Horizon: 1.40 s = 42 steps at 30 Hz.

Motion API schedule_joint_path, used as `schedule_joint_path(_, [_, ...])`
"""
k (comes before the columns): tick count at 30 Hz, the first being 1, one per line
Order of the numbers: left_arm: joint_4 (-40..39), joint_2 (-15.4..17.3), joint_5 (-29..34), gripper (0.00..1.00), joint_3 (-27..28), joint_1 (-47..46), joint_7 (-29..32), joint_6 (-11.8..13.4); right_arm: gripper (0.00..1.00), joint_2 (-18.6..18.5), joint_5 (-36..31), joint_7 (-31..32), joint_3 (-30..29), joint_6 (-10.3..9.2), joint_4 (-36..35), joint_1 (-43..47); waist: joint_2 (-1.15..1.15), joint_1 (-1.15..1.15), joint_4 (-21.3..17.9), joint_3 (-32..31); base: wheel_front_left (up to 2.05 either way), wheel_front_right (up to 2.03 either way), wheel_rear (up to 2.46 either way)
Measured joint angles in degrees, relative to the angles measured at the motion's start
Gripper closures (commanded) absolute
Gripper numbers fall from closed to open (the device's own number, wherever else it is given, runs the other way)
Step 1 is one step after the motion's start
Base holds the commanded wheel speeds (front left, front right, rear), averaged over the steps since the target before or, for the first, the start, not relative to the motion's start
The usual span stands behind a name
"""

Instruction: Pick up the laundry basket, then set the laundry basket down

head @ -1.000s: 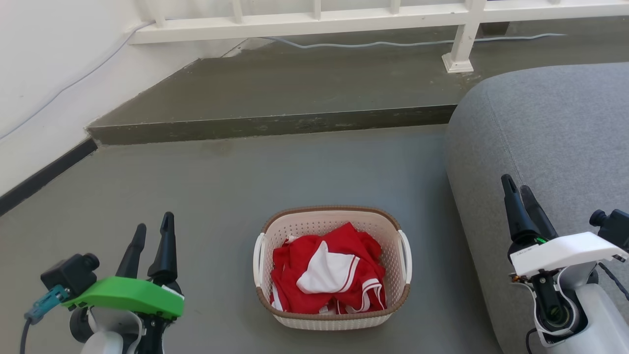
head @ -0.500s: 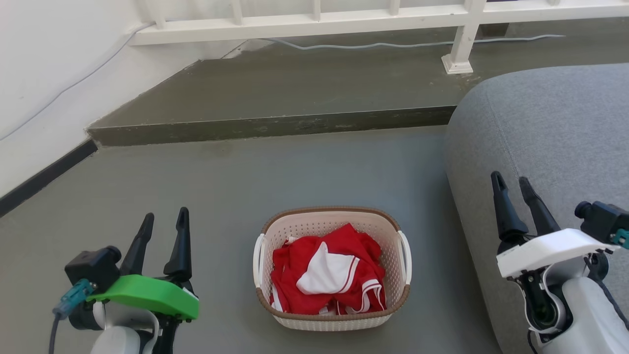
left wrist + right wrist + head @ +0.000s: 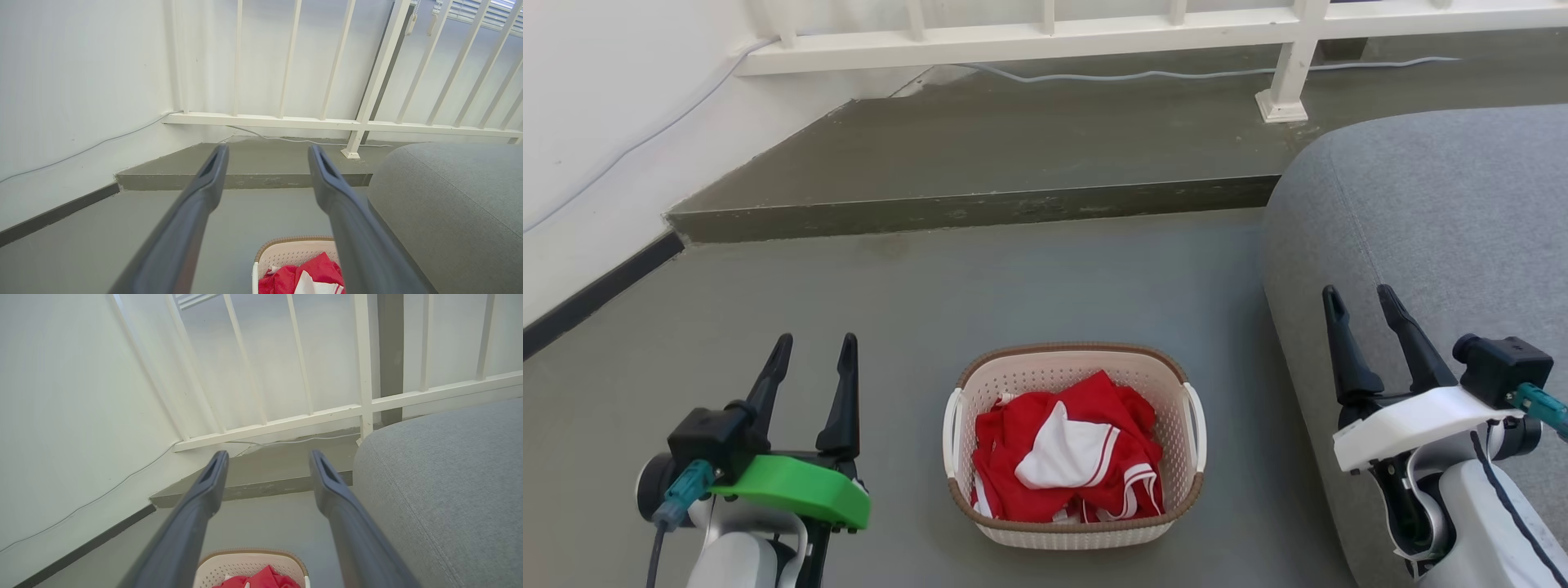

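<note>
You have the laundry basket [image 3: 1072, 349] sitting on the grey floor [image 3: 980, 286], low centre in the head view, with a red-and-white garment [image 3: 1127, 457] bundled inside. Left end effector [image 3: 817, 341] is at its 10 o'clock, fingers apart, holding nothing. Right end effector [image 3: 1357, 294] is at its 2 o'clock (in front of the grey sofa [image 3: 1445, 204]), fingers likewise apart and clear of the white side handles [image 3: 1196, 425].

Bright, even daylight; only a faint, soft shadow hugs the basket [image 3: 1086, 535]. Head view is sharp. Wrist views look paler, their railing [image 3: 327, 122] bars splaying toward the edges.
</note>
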Motion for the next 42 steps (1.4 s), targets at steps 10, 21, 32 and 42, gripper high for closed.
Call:
schedule_joint_path(10, [-0.4, -0.1, 5.4, 0.0, -0.3, -0.5, -1.5, 0.0, 0.0, 0.2, -5.7, -1.4, 0.4, 0.01, 0.0, -0.2, 0.0, 0.0, 0.1, 0.2, 0.0, 0.0, 0.0])
schedule_joint_path(21, [-0.4, -0.2, 5.4, 0.0, -0.2, -0.5, -1.5, 0.0, 0.0, 0.8, -6.8, -1.4, -0.4, 0.18, 0.3, -0.2, 0.0, 0.0, 0.0, 0.3, 0.0, 0.0, 0.0])
schedule_joint_path(32, [-0.4, -0.3, 5.4, 0.0, 0.1, -0.5, -1.7, -0.1, 0.0, 1.9, -7.4, -1.4, -1.1, 0.69, 0.5, -0.2, 0.0, 0.0, -0.2, 1.0, 0.0, 0.0, 0.0])
schedule_joint_path(42, [-1.4, -0.4, 5.4, 0.0, 0.2, -0.9, -1.7, -0.3, 0.0, 2.0, -7.7, -1.4, -2.2, 1.14, 0.3, -1.5, 0.0, 0.0, -0.8, 5.1, 0.0, 0.0, 0.0])
